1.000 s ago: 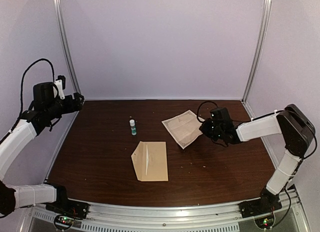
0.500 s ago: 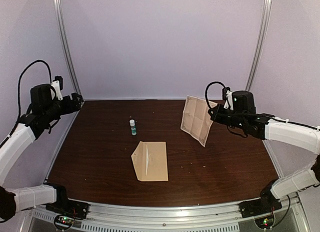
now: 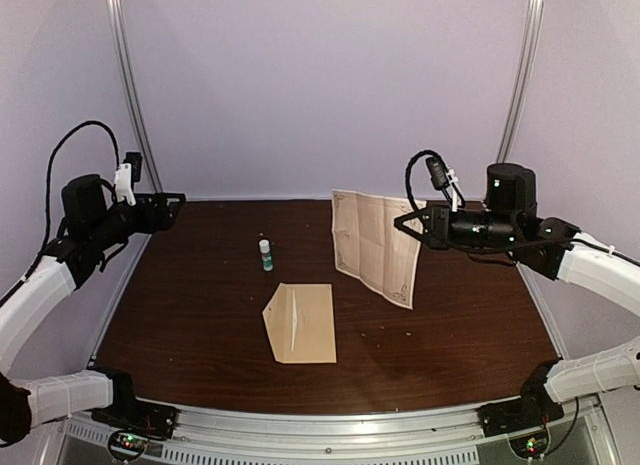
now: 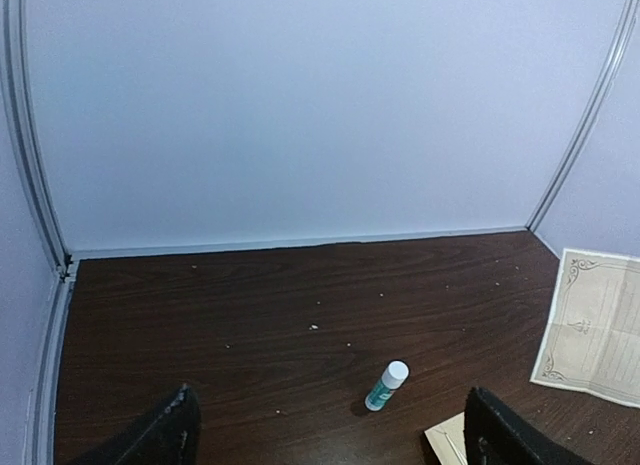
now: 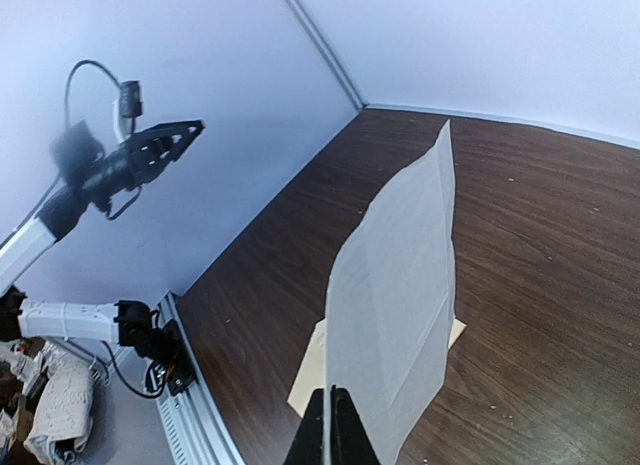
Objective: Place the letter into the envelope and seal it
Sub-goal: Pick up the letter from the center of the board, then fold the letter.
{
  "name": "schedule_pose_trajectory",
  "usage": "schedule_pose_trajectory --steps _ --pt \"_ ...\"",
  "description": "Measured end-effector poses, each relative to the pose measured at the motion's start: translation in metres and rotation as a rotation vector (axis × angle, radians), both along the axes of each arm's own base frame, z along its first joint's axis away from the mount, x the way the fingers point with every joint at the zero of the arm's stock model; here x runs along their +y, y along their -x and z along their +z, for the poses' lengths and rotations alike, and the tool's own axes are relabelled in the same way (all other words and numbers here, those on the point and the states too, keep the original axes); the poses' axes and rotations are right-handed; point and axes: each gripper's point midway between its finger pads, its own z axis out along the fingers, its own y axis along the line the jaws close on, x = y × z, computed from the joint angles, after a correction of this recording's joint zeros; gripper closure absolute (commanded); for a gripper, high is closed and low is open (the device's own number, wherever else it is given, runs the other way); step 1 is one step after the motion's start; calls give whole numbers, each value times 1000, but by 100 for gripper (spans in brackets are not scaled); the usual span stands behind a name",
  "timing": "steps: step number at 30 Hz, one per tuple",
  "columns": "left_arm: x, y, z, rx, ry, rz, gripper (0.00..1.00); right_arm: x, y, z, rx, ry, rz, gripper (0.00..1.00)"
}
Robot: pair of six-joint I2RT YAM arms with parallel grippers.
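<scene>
My right gripper [image 3: 405,225] is shut on the edge of the letter [image 3: 375,243], a pale cream creased sheet with a dark border, and holds it hanging in the air over the right middle of the table. In the right wrist view the letter [image 5: 405,285] rises from my closed fingertips [image 5: 331,425]. The tan envelope [image 3: 301,322] lies flat at the table's middle; a corner of it shows under the letter in the right wrist view [image 5: 312,370] and in the left wrist view [image 4: 447,437]. My left gripper [image 3: 172,199] is open and empty, high at the far left. The letter's bordered edge shows in the left wrist view [image 4: 592,330].
A small glue stick [image 3: 265,254] with a white cap stands behind the envelope; it also shows in the left wrist view [image 4: 386,385]. Pale walls and metal frame posts [image 3: 130,85] enclose the dark wooden table [image 3: 180,315].
My right arm has lifted the letter off the table and raised it to hang upright. My left gripper has shifted slightly right.
</scene>
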Motion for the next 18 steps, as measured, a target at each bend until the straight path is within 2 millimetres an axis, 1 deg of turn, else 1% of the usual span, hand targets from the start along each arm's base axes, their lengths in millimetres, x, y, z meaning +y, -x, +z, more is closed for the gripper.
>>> schedule_pose_trajectory --steps 2,6,10,12,15,17,18 --pt "-11 0 -2 2 0 -48 8 13 16 13 -23 -20 87 100" --pt "-43 7 -9 18 1 -169 8 32 44 38 -74 -56 230 100" --pt "-70 16 -9 11 34 -257 8 43 68 56 -114 -89 346 100" --pt "-82 23 -16 23 72 -298 7 46 78 64 -134 -108 390 100" --pt "-103 37 -32 79 113 -363 8 43 85 72 -158 -124 408 100" --pt "-117 47 -34 98 132 -412 7 40 88 79 -177 -136 408 100" --pt "-124 52 -31 96 142 -443 8 39 89 83 -191 -145 407 100"
